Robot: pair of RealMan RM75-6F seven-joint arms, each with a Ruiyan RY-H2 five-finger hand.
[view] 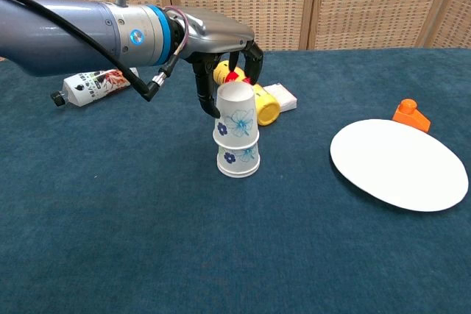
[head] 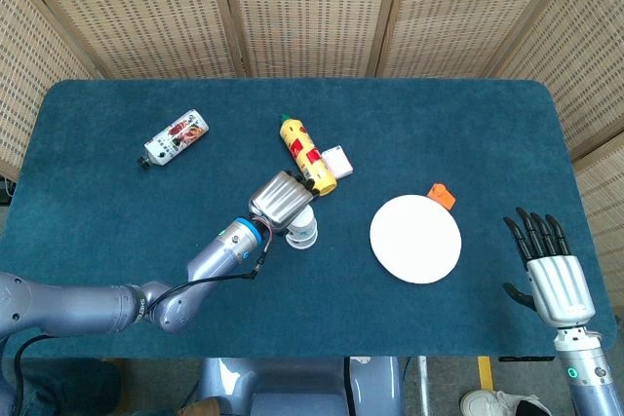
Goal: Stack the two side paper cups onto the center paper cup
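An upside-down white paper cup with blue flowers (view: 236, 118) sits over a second upside-down cup (view: 240, 159) at mid-table, leaning slightly and not fully down. My left hand (view: 221, 55) reaches over from the left and grips the upper cup, thumb on its left side and fingers behind its top. In the head view the left hand (head: 283, 196) covers only part of the stack; the cups' top and side show too. No other cup is visible. My right hand (head: 552, 276) hangs open off the table's right front corner, holding nothing, and is absent from the chest view.
A yellow bottle (view: 255, 98) and a small white box (view: 282, 97) lie just behind the stack. A white plate (view: 401, 165) sits to the right, with an orange piece (view: 411, 114) beyond it. A labelled bottle (view: 93, 84) lies at the far left on the blue table (head: 97, 221).
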